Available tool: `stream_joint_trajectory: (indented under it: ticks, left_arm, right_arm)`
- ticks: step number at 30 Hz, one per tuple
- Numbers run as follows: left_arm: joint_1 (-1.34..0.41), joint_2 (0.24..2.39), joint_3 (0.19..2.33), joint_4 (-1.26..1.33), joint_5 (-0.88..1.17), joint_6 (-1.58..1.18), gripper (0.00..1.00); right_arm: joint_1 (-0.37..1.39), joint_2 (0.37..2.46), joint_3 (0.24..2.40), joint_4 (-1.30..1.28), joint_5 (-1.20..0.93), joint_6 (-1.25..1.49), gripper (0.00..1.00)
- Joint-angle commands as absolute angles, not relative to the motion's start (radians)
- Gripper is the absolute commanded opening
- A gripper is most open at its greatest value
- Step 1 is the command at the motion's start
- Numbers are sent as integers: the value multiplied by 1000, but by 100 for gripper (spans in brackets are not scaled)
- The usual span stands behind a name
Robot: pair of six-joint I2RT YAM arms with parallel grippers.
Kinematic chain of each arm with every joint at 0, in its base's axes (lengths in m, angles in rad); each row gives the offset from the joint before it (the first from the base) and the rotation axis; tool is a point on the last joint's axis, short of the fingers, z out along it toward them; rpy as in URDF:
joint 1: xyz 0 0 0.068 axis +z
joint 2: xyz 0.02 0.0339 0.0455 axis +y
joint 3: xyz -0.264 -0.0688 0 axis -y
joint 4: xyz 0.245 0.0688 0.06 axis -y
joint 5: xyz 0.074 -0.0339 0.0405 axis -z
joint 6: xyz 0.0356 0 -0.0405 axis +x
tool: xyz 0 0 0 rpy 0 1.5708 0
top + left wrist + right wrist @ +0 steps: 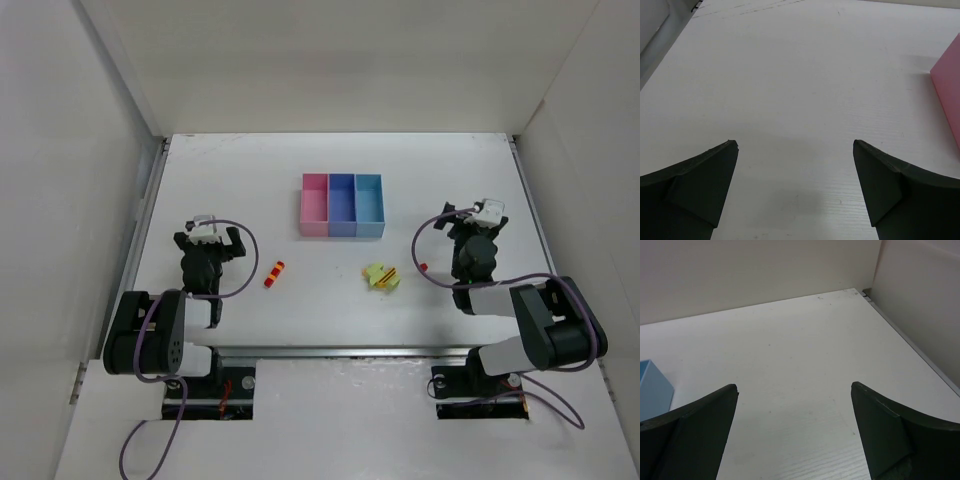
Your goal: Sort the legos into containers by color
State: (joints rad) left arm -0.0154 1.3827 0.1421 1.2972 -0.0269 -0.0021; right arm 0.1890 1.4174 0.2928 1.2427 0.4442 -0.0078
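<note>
The containers (342,205) stand at the table's middle back as one joined row: pink (314,203), medium blue (342,203), light blue (369,203). On the table in front lie the legos: a red and yellow-orange clump (274,273), a lime yellow-green clump (381,276) with some red, and a tiny red brick (423,266). My left gripper (207,240) (795,144) is open over bare table, left of the red-yellow clump. My right gripper (470,228) (793,386) is open too, right of the tiny red brick. Neither holds anything. No legos show in the wrist views.
White walls close in the table on the left, back and right. The pink bin's side (950,95) shows at the right edge of the left wrist view. The light blue bin's corner (652,385) shows at the left of the right wrist view.
</note>
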Motion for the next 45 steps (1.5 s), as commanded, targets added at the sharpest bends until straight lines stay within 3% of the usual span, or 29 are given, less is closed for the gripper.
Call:
stream_joint_trajectory:
  ticks: [1,9,10,12,13,14,16,18,21,23,24,27,32,36,42,45]
  left_arm:
    - [-9,1381,169,1513,-15,-14,100]
    - [-38,1365,147,1543,16,35,100]
    - [-38,1335,147,1496,82,50,100]
    - [-19,1193,269,1297,150,64,100]
    - [-18,1152,350,976,287,107,100]
    - [-18,1134,442,810,395,322,100]
    - [-47,1147,702,439,456,431,100]
    - [-60,1182,849,275,367,475,100]
    - [-92,1233,1060,22,286,647,100]
    - [-116,1232,1103,-8,214,744,100]
    - [-117,1232,1115,15,105,726,100]
    - [-140,1221,1152,55,-110,559,100]
    - [-161,1230,1218,-104,-26,563,100]
    - [-170,1194,1174,-173,61,532,100]
    - [-179,1167,1123,-183,87,532,100]
    - [-179,1167,1112,-144,60,532,100]
  right_arm:
    - [183,1417,288,1312,433,-9,100]
    - [205,1321,357,1197,460,-32,100]
    - [224,1277,417,911,521,-23,100]
    - [224,1215,639,651,563,-40,100]
    - [224,1186,702,500,548,-108,100]
    - [224,1177,757,433,534,-133,100]
    - [224,1177,917,291,552,-108,100]
    - [224,1167,1054,33,526,-36,100]
    - [224,1186,1146,-281,296,9,100]
    - [204,1300,1250,-459,238,110,100]
    - [204,1351,1285,-630,191,145,100]
    - [204,1521,1362,-811,115,167,97]
    - [232,1586,1325,-838,124,186,84]
    - [232,1595,1273,-838,124,170,78]
    - [232,1660,1181,-790,86,140,63]
    - [232,1671,1172,-770,74,127,62]
